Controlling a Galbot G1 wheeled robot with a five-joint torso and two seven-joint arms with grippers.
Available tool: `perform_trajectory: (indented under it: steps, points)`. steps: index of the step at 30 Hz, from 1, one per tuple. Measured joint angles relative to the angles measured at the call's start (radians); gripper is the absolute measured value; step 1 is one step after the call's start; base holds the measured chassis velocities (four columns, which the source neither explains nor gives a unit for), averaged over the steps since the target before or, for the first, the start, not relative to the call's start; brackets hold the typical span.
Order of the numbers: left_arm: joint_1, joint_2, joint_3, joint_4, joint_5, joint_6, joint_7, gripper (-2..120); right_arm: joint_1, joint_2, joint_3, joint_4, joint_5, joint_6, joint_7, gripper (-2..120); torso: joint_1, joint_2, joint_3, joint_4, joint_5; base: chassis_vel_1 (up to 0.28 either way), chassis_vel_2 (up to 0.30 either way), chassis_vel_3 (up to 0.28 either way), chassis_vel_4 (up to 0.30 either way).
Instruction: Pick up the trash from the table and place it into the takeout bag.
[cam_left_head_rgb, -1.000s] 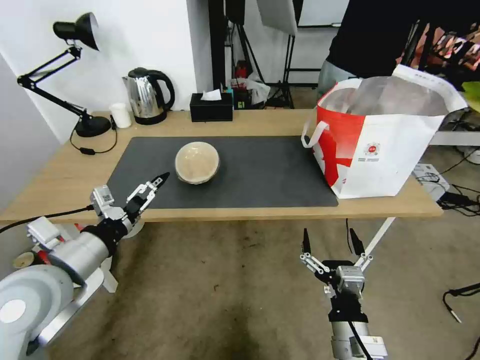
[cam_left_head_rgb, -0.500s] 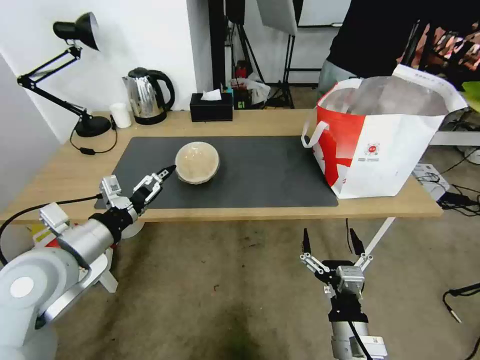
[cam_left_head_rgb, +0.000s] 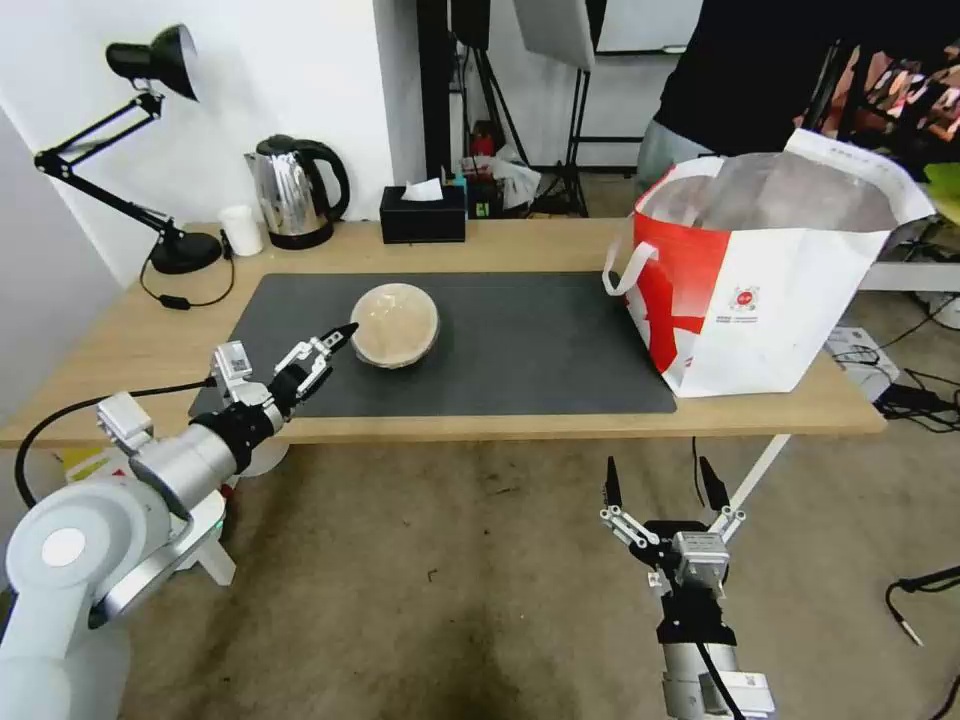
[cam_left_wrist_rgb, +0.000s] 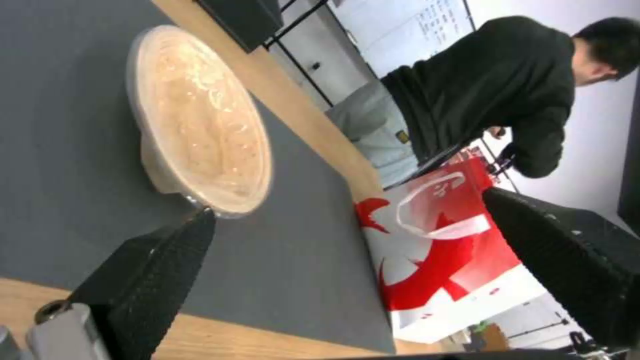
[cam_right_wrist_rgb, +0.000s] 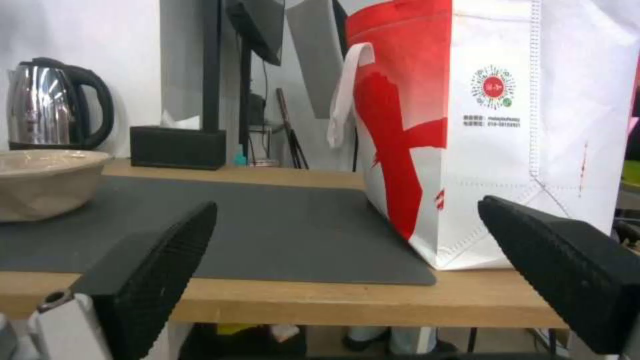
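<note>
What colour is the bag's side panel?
Red, on the bag; clearest in the head view.

Takeout bag (cam_right_wrist_rgb: 533, 125): round red logo ringed with coloured dots on its white face, two lines of small print beneath, too fine to read; no other legible text.

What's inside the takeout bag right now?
The takeout bag stands open, showing silver foil lining near the top. Its walls hide the bottom, so any contents can't be seen.
</note>
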Motion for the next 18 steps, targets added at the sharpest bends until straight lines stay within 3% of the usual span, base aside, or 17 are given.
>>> perform_trajectory:
  steps: [18]
  points:
    - [-0.057, 0.009, 0.018, 0.108, -0.002, 0.037, 0.035, 100, 0.0, 0.0, 0.0, 0.0, 0.0, 0.0, 0.0, 100, 0.0, 0.0, 0.0, 0.0001, 0.0001, 0.0, 0.0, 0.0, 0.0]
